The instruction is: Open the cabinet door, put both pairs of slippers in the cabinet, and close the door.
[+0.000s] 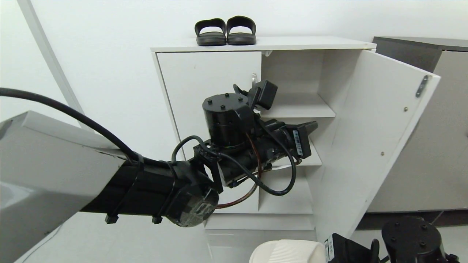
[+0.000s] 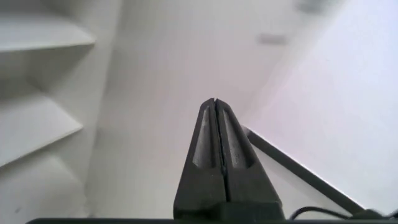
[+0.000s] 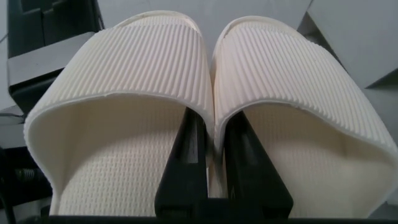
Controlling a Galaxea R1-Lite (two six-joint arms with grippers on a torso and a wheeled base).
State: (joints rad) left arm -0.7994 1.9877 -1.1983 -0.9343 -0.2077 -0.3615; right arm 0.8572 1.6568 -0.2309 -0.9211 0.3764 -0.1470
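The white cabinet (image 1: 204,80) stands with its left door shut and its right door (image 1: 373,138) swung open, showing bare shelves (image 1: 292,106). A black pair of slippers (image 1: 225,31) sits on the cabinet top. My left gripper (image 1: 310,128) is at the open compartment's middle shelf, shut with nothing in it (image 2: 214,102); shelves (image 2: 37,37) show beside it. Low in front of the cabinet, my right gripper (image 3: 213,134) is shut on the white pair of slippers (image 3: 143,68), pinching their two inner edges together. These white slippers (image 1: 289,251) show at the bottom of the head view.
A grey cabinet (image 1: 438,128) stands right behind the open door. A white wall with a slanted white bar (image 1: 47,54) lies to the left of the cabinet. My left arm crosses in front of the cabinet's lower shelves.
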